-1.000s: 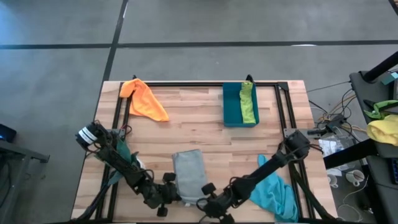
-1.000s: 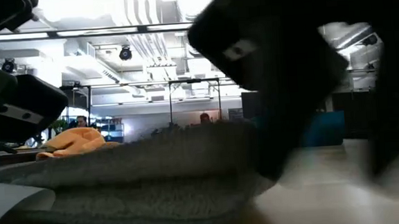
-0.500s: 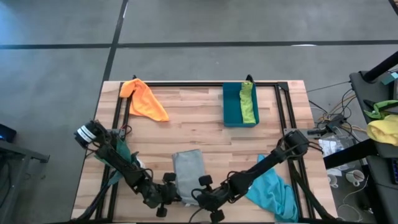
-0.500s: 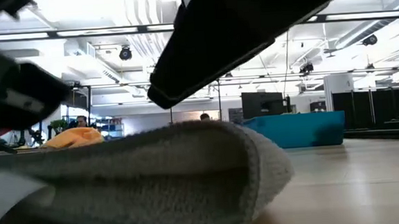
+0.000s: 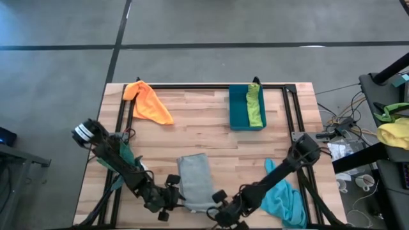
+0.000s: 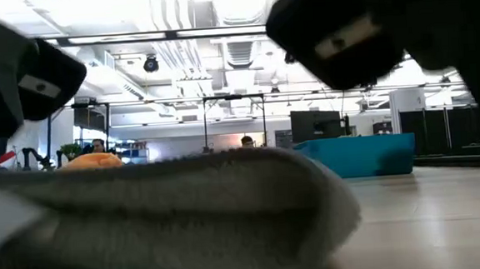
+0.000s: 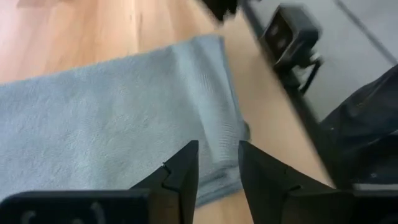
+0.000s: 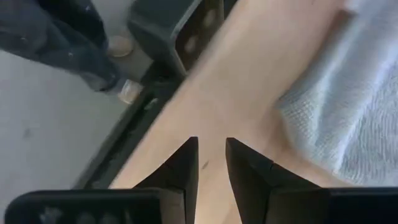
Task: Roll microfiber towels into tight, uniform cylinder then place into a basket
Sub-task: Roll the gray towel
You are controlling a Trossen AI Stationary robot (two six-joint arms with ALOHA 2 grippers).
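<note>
At the near edge of the table (image 5: 211, 128), the grey towel (image 5: 195, 181) lies flat on the wood, its near end folded over into a thick lip, which fills the low view (image 6: 170, 214). Left gripper (image 7: 217, 163) sits at the towel's near-left corner; wrist view shows the two fingers (image 7: 183, 171) with a narrow gap between them, over the towel's folded edge, nothing pinched, so released. Right gripper (image 8: 211, 163) is at the near-right corner; its fingers (image 8: 245, 171) are also slightly apart over bare wood just beside the towel's edge, gripping nothing. In the high view both grippers flank the towel's near end, left (image 5: 169, 199) and right (image 5: 223, 207). Orange towel (image 5: 148, 102) is loose at the far-left corner. Lime green towel (image 5: 255, 105) lies inside the teal basket (image 5: 238, 108) at far centre-right, along its right wall. Turquoise towel (image 5: 284, 198) is crumpled at the near-right corner, partly under the right arm. A yellow and green cloth heap (image 5: 393, 131) sits off the table to the right.
</note>
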